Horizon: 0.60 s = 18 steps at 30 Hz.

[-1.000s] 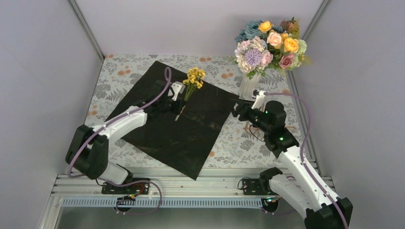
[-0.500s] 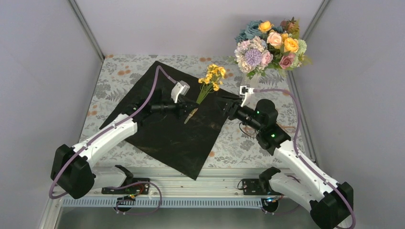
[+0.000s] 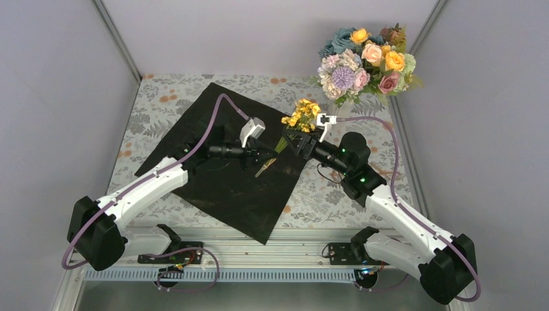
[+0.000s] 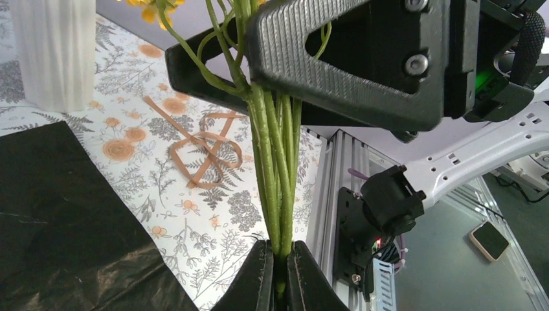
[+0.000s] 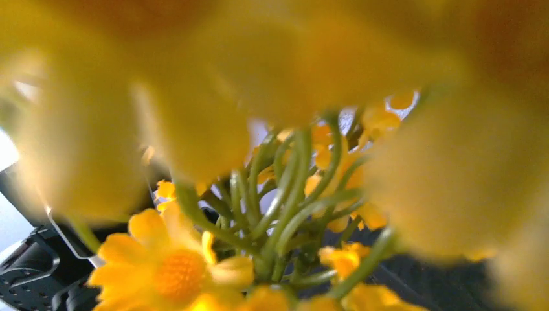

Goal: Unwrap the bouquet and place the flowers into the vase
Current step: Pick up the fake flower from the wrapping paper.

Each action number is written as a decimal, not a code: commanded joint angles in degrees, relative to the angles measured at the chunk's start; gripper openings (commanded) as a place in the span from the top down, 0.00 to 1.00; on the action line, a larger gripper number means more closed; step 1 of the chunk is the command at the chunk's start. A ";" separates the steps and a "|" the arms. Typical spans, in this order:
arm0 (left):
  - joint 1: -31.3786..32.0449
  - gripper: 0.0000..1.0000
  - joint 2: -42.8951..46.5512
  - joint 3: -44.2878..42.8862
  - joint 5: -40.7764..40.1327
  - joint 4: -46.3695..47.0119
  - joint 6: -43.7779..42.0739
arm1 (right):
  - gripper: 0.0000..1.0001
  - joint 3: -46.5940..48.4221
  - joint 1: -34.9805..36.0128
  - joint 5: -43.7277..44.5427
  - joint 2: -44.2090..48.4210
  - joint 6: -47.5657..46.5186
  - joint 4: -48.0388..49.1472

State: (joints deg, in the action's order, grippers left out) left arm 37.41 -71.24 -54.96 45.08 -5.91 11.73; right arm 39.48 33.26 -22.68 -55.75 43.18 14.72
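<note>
A sprig of yellow flowers (image 3: pixel 303 115) on green stems (image 4: pixel 275 168) hangs over the right corner of the unfolded black sheet (image 3: pixel 220 181). My left gripper (image 3: pixel 264 154) (image 4: pixel 280 259) is shut on the stem ends. My right gripper (image 3: pixel 292 138) (image 4: pixel 220 58) stands open with one finger on each side of the stems, just under the blooms. Blurred yellow blooms fill the right wrist view and hide that gripper's fingers. The white ribbed vase (image 4: pixel 52 52) stands at the back right. It holds several mixed flowers (image 3: pixel 366 61).
A tan ribbon (image 4: pixel 201 139) lies looped on the floral tablecloth (image 3: pixel 324 194) near the vase. The tan lower end of the stems hangs over the black sheet at the left gripper. Grey walls close in both sides, and the metal rail (image 3: pixel 259 249) runs along the near edge.
The left arm has carried the yellow sprig to the right, off the sheet's middle. The right gripper has swung left from the vase and come around the stems, its jaws narrowing.
</note>
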 commanded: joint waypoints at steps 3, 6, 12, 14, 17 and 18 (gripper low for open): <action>0.38 0.97 -0.57 -2.29 1.73 0.48 -2.33 | 0.71 1.06 1.04 0.03 0.37 0.21 3.02; 0.38 0.89 -0.56 -2.59 0.86 0.02 -2.66 | 0.87 0.61 1.16 0.70 0.97 -0.70 3.36; 0.39 0.49 -0.22 -3.88 -4.25 -2.23 -2.71 | 0.96 -1.73 1.35 7.31 3.30 -3.96 3.92; 0.38 0.35 0.02 -4.34 -7.16 -3.47 -3.24 | 0.96 -4.42 1.37 11.23 4.85 -4.88 5.49; 0.38 0.21 0.16 -5.13 -10.76 -5.74 -4.16 | 0.96 -7.81 1.37 17.37 7.40 -7.87 5.63; 0.38 0.12 0.11 -5.47 -12.06 -6.89 -4.57 | 0.96 -8.95 1.42 19.76 8.34 -8.75 5.14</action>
State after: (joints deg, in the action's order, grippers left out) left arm 37.67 -71.72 -57.87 39.00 -9.28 8.88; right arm 34.37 34.13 -13.54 -50.65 39.24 18.17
